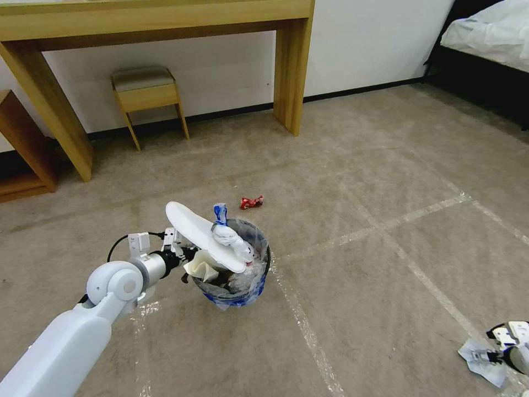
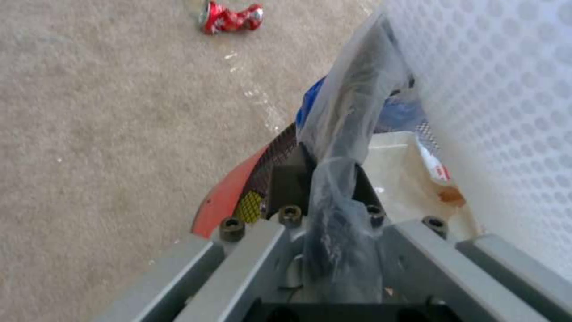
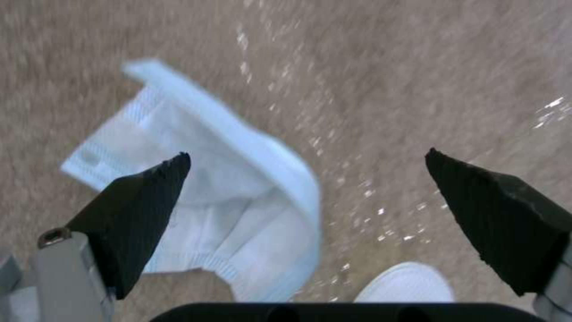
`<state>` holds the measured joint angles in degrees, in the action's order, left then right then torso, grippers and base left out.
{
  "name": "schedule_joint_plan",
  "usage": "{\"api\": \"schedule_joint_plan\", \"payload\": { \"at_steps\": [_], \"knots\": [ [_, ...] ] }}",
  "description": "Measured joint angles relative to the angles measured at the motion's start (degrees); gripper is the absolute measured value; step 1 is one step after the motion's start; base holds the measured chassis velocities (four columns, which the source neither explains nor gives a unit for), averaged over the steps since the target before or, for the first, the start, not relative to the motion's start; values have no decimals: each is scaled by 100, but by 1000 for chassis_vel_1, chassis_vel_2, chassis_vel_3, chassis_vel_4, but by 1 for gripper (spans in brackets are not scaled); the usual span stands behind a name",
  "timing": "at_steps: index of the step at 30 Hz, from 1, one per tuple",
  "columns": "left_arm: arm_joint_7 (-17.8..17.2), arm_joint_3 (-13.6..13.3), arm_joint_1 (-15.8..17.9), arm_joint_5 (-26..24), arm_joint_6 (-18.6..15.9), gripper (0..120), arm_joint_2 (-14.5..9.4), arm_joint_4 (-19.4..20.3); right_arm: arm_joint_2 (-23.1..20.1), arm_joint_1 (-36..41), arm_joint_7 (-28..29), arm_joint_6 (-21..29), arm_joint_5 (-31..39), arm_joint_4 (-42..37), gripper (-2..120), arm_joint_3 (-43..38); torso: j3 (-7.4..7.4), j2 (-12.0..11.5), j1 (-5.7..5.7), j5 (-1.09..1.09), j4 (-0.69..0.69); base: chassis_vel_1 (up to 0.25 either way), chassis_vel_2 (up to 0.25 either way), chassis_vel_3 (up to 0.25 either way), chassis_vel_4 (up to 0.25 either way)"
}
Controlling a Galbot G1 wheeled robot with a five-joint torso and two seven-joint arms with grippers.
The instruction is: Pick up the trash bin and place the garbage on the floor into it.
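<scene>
left gripper (image 1: 184,259) clamped on the near rim of the trash bin (image 1: 248,286), with a twist of clear bag liner (image 2: 342,147) pinched between its black fingers (image 2: 286,179) in the left wrist view. bin on or just above the carpet (image 1: 358,165) at centre of the head view, cannot tell which. stuffed past the rim: 1 flat white slipper sole (image 1: 198,231) lying slantwise across the top, a crumpled white tissue (image 1: 231,238) with a blue scrap (image 1: 220,212) on it, and a pale folded piece (image 1: 201,269) tucked by the gripper. red crumpled drink can (image 1: 252,202) loose on the carpet just beyond the bin, apart from it and well clear of both grippers.

right gripper (image 1: 509,344) low at the right edge of the head view, spread wide, holding nothing. pale-blue crumpled face mask flat on the carpet right under it, nearer 1 black fingertip (image 3: 143,210) than the other, not gripped.

wooden desk (image 1: 165,16) and small stool (image 1: 146,91) against the far wall, bed (image 1: 490,33) at the right.
</scene>
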<state>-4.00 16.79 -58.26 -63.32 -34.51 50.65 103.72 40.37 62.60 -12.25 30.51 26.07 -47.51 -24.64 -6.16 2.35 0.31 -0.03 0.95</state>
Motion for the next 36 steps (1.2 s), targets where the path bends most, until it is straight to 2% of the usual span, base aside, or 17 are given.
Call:
{"api": "schedule_joint_plan", "payload": {
  "at_steps": [11, 24, 36],
  "knots": [
    [48, -72, 60, 13, 0, 1, -13, -64, -18, 151, 58, 13, 18, -195, 100, -113, 0, 0, 0, 3, -2, 0, 0, 0, 0],
    [59, -34, -50, 67, 16, 1, 40, -51, 70, 268, -52, -54, -243, -187, 100, -171, 0, 0, 0, 3, -2, 0, 0, 0, 0],
    [42, -52, -95, 161, 34, 1, 164, -66, -16, 617, -531, -256, -1150, -311, 100, -297, 0, 0, 0, 2, 0, 0, 0, 0, 0]
  ]
}}
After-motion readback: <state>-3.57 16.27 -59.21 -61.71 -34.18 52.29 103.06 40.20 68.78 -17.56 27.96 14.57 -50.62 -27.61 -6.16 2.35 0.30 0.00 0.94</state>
